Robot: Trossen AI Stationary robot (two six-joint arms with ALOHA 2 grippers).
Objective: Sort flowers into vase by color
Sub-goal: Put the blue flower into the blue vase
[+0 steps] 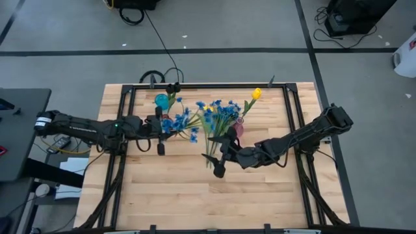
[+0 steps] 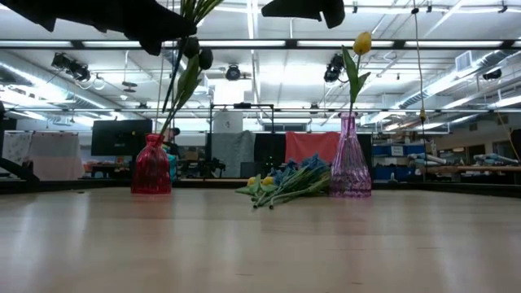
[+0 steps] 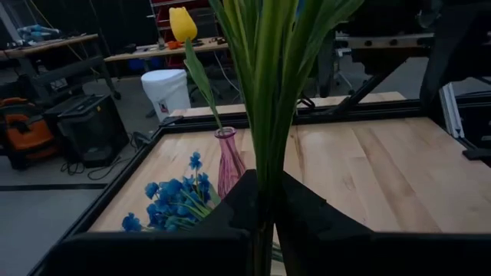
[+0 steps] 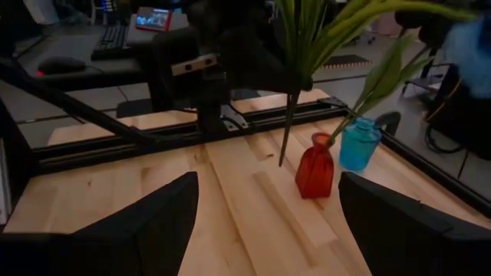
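My left gripper (image 1: 162, 127) is shut on a bunch of green flower stems (image 3: 268, 115), over the table's left middle. Blue blossoms (image 1: 177, 121) show right beside it from above. Close by stand a red vase (image 4: 316, 165) with dark tulips (image 2: 196, 54) in it and a teal vase (image 1: 161, 100). A pink vase (image 2: 350, 167) holds one yellow tulip (image 2: 362, 42). More blue flowers (image 1: 218, 116) lie in a heap on the table beside the pink vase. My right gripper (image 4: 268, 222) is open and touches nothing, nearer the front edge, below the heap. My left gripper pinches several green stems (image 3: 265, 201) between its two fingers, coming level from the table's left, across the stems. The bunch stands roughly upright in the hold. Its lower stem ends (image 4: 283, 157) hang clear of the table, just beside the red vase.
A black metal frame (image 1: 195, 86) runs along the table's far, left and right sides. Bare wood (image 1: 195, 201) lies toward the near edge. Beyond the table are a white bucket (image 3: 175, 90) and workshop benches.
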